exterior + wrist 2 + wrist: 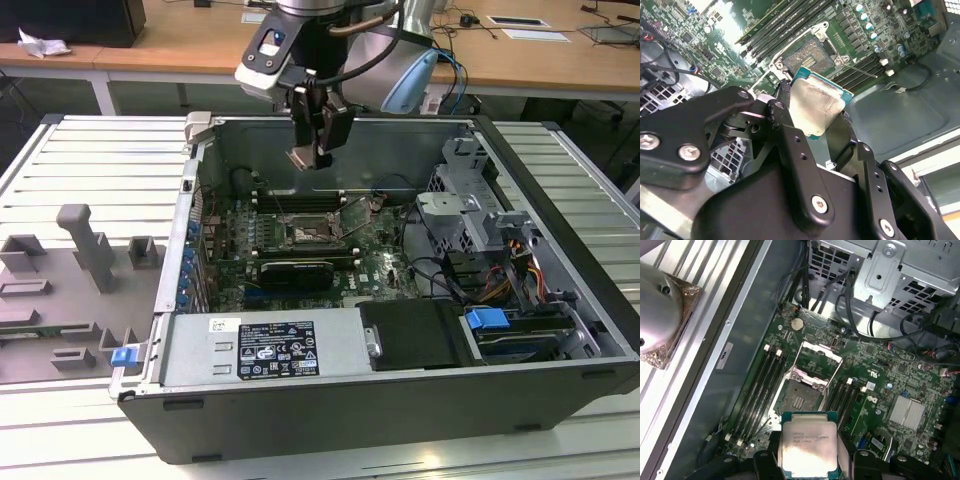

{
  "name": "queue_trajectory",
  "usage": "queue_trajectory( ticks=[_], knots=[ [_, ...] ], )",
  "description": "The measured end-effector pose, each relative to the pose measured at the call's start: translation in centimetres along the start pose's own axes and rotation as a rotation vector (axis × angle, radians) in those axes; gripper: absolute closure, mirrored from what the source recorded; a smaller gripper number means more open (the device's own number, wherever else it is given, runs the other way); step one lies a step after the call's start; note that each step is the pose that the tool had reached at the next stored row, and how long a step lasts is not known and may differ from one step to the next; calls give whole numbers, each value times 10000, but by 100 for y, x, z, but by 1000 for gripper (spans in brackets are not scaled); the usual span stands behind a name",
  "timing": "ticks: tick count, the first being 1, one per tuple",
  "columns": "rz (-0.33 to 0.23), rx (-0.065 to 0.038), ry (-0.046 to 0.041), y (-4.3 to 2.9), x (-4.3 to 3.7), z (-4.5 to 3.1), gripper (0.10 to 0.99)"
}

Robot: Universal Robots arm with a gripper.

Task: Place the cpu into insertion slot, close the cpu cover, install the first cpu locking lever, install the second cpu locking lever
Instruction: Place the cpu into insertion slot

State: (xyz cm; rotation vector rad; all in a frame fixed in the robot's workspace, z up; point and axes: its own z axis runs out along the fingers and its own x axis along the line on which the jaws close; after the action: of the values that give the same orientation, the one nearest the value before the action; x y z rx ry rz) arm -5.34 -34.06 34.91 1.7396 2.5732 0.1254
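Observation:
My gripper (315, 140) hangs high over the open computer case and is shut on the cpu (303, 157), a small flat square chip with a silver-grey top. In both wrist views the black fingers (785, 125) clamp two opposite edges of the cpu (817, 107) (807, 447). Well below it lies the insertion slot (800, 401) (807, 55) (305, 235), a dark square socket on the green board with nothing in it. The cpu cover (816, 362), a thin metal frame with a window, stands swung up at the socket's right edge in the exterior view.
Long black memory slots (762, 385) flank the socket on both sides. A black graphics card (295, 272), the silver power supply (265, 350), a drive cage (470, 200) and loose cables (440, 270) crowd the case. A grey fixture (85, 255) lies at the exterior view's left.

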Motion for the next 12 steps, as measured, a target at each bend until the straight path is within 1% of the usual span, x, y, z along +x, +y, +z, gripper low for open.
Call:
queue_trajectory(
  ticks=[3, 4, 5, 8, 10, 12],
  knots=[
    [606, -11, -52, -2, 0, 21, 557],
    [1077, -20, -92, -3, -1, 32, 557],
    [1429, -27, -122, -4, -1, 42, 557],
    [2012, -37, -171, -6, -1, 66, 557],
    [2062, -39, -175, -7, -2, 79, 557],
    [2111, -38, -181, -10, -2, 112, 557]
  ],
)
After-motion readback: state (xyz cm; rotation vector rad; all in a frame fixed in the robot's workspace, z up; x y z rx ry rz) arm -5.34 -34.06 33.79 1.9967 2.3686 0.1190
